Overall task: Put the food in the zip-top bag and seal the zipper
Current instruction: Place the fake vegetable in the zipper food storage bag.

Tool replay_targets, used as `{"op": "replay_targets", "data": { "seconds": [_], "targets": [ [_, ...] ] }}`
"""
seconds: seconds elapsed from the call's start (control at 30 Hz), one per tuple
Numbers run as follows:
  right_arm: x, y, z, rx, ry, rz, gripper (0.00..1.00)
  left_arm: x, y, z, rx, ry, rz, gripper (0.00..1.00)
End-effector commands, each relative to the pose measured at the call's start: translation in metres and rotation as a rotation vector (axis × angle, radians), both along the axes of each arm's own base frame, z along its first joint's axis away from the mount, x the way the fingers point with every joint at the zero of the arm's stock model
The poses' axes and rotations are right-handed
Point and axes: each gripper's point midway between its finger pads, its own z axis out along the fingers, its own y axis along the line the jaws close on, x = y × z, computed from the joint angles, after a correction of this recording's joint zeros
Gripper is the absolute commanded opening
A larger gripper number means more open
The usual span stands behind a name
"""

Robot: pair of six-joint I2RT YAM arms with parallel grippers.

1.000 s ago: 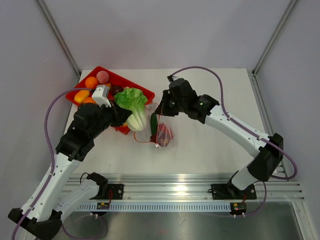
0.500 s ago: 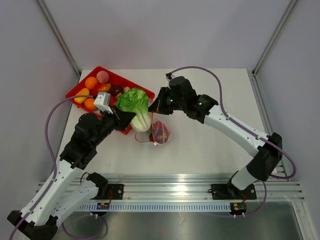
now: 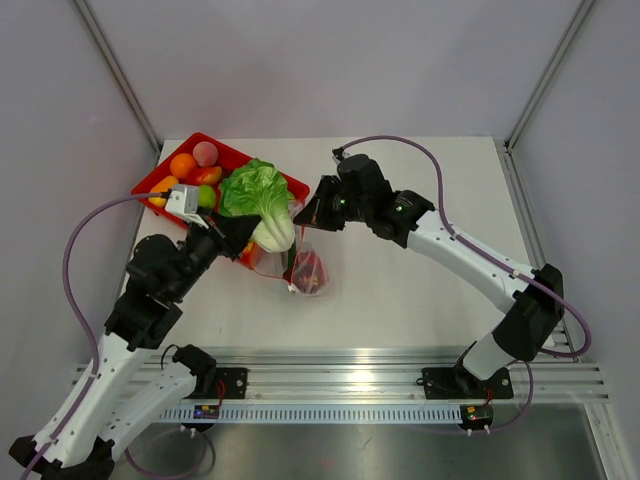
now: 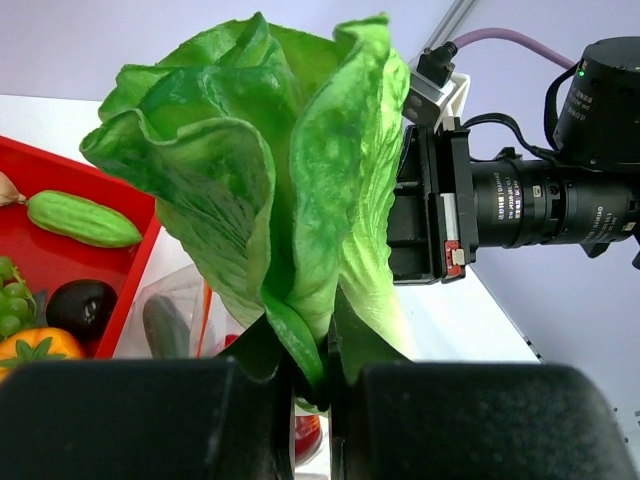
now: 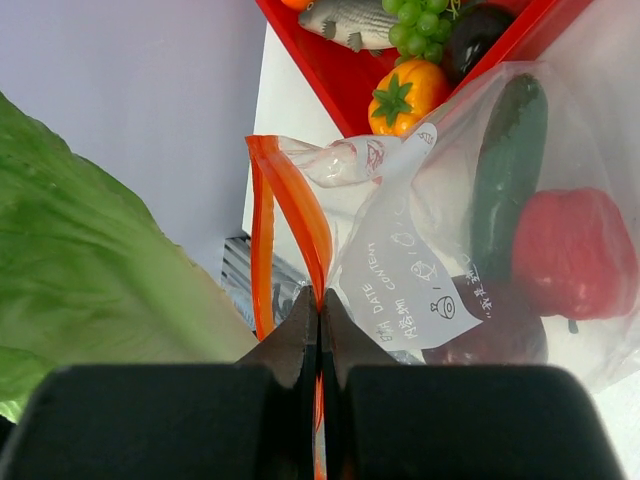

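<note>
My left gripper [image 3: 240, 232] is shut on the leafy green-white cabbage [image 3: 258, 200] and holds it upright above the bag's mouth. In the left wrist view the leaves [image 4: 280, 170] stand up from between my jaws [image 4: 325, 390]. My right gripper [image 3: 312, 212] is shut on the orange-red zipper [image 5: 290, 210] of the clear zip-top bag [image 3: 300, 265] and holds that edge up with the mouth open. In the right wrist view my jaws [image 5: 320, 310] pinch the strip. The bag [image 5: 450, 240] holds a green cucumber [image 5: 505, 170], a red pepper [image 5: 570, 255] and a dark red piece [image 5: 490, 325].
The red tray [image 3: 225, 150] at the back left holds more toy food: oranges [image 3: 182, 165], a pink peach [image 3: 205, 152], a fish [image 5: 350, 25], grapes [image 5: 425, 20], an orange tomato [image 5: 410, 95]. The right wrist camera [image 4: 540, 200] sits close behind the cabbage.
My left gripper has lifted the cabbage a little. My right gripper has shifted left with the zipper edge, and the bag has slid left with it.
</note>
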Motion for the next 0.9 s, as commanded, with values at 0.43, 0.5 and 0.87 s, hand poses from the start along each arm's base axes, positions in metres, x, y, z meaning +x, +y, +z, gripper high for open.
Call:
{"op": "replay_targets", "data": {
  "seconds": [0.43,0.5,0.87],
  "targets": [
    [-0.012,0.02,0.033,0.272,0.12,-0.018,0.0,0.019,0.011,-0.023,0.08,-0.06,0.1,0.0],
    [-0.011,0.021,0.037,0.305,0.133,-0.031,0.0,0.018,0.014,-0.024,0.099,-0.068,0.11,0.0],
    [0.001,0.026,0.039,0.44,0.217,-0.084,0.0,0.008,0.005,-0.045,0.089,-0.043,0.041,0.0]
  ]
}}
